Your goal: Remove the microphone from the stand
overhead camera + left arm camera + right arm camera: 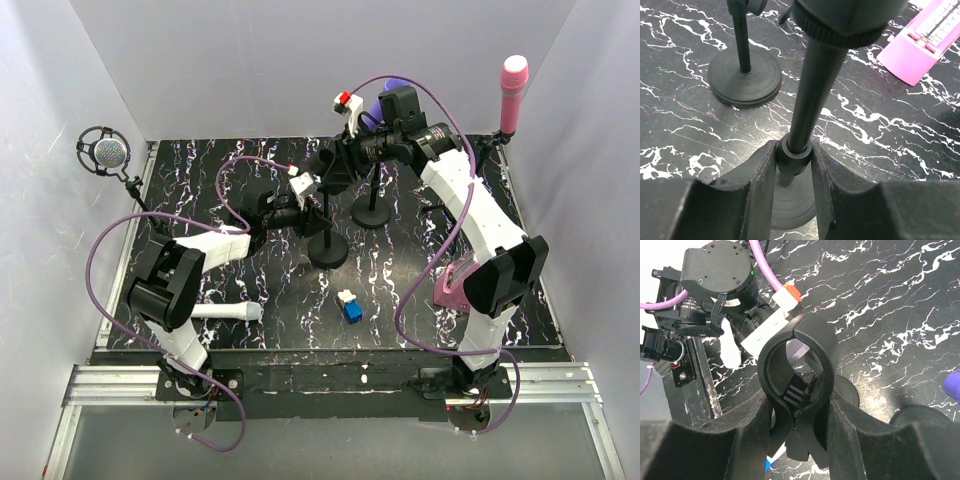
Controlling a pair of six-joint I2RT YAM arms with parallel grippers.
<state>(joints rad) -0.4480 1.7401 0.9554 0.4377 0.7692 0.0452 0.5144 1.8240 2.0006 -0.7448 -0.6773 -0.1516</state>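
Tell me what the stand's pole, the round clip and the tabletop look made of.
Pole: likely metal, satin black; smooth tube with soft sheen.
Clip: probably moulded plastic, semi-gloss black; ribbed inside.
Tabletop: marble-look black with white veins; possibly printed sheet.

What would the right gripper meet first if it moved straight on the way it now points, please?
The right gripper is clamped on the stand's clip. Just beyond that, the left gripper seems first in line, though depth is unclear.
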